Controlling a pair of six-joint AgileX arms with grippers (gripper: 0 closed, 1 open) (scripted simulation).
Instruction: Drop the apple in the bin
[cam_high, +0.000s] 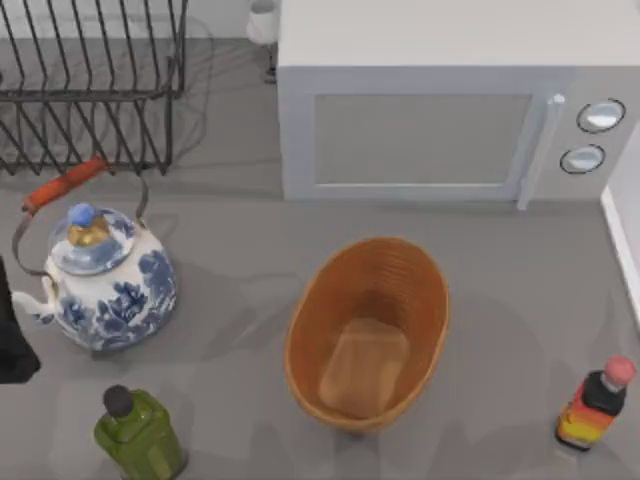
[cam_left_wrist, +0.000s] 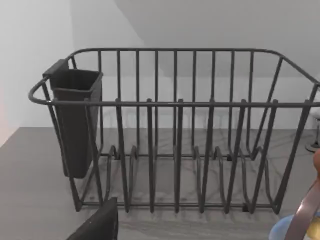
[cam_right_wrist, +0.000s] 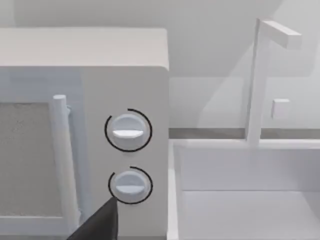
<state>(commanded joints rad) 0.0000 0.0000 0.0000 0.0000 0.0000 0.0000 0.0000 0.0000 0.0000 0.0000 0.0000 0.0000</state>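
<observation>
- A dark bit of the left gripper pokes in at the bottom edge of the left wrist view. I cannot tell if it is open or closed.
- Past it stands a wire dish rack with a dark cup hung on one end.
- A dark bit of the right gripper sits at the bottom edge of the right wrist view. I cannot tell if it is open or closed either.
- Past it are the two round knobs of the white microwave, with a white sink beside it.
- In the top view, the left arm shows as a dark shape at the left edge.
- The bin sits on the grey surface in the lower middle, below the microwave. Its flat bottom is in plain sight.
- A blue and white teapot is at the left, a green bottle at the lower left, and a red-capped bottle at the lower right.
</observation>
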